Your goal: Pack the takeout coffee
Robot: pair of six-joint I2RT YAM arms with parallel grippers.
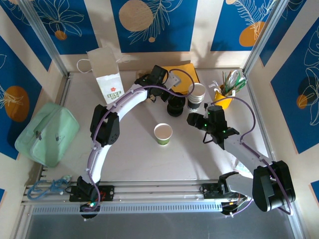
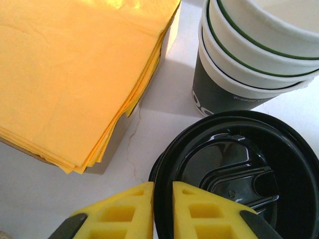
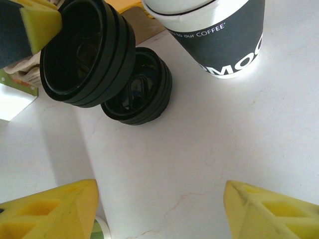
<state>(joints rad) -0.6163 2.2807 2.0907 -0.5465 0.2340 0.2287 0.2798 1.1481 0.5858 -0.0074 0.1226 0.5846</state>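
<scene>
The takeout coffee cup (image 1: 163,133), small with greenish sides, stands open-topped in the middle of the table; its rim (image 3: 99,226) peeks in beside my right gripper's left finger. My left gripper (image 2: 163,186) is shut on the rim of a nested stack of black lids (image 2: 234,164), one pad inside and one outside. In the right wrist view that held stack (image 3: 84,55) hangs tilted above a second lid stack (image 3: 137,94) lying on the table. My right gripper (image 3: 159,199) (image 1: 197,119) is open over bare table, just right of the cup.
A stack of white cups with a dark sleeve (image 2: 254,55) stands beside the lids. Yellow napkins (image 2: 75,74) lie to its left. A white paper bag (image 1: 107,74) stands at the back left, a green pouch (image 1: 47,133) at the left edge, a yellow utensil holder (image 1: 227,92) at the back right.
</scene>
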